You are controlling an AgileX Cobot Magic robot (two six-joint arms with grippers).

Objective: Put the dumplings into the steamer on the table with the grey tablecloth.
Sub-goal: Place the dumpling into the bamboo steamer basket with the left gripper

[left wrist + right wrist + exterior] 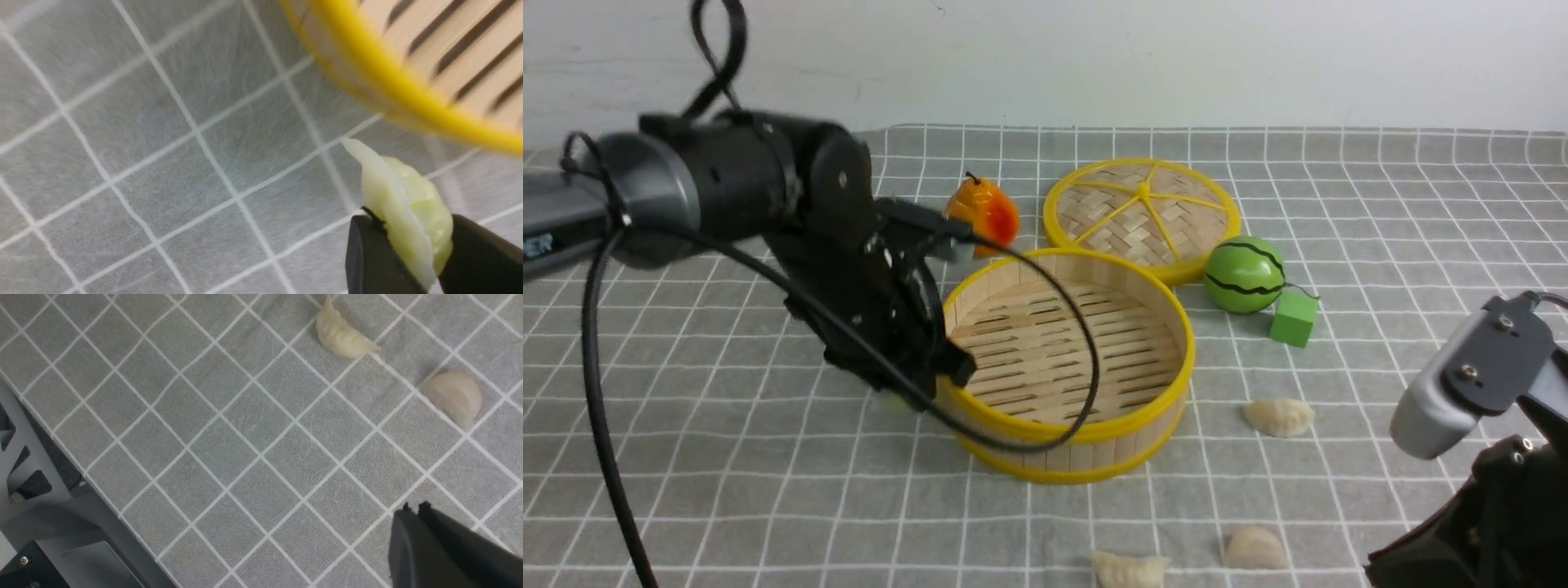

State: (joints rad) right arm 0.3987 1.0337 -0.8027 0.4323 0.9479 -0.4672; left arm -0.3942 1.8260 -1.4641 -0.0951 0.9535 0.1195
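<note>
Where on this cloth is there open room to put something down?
Bare cloth lies near-left of the steamer, and far right beyond the green cube. Crowded: lid, pear, watermelon behind the steamer; three dumplings near-right.

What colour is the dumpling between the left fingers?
Pale green dumpling, clearest in the left wrist view.

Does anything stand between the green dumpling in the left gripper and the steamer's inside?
Only the round bamboo steamer's own yellow-rimmed wall: the pale green pleated dumpling, clamped in the left gripper, is outside it. Nothing else intervenes.
</note>
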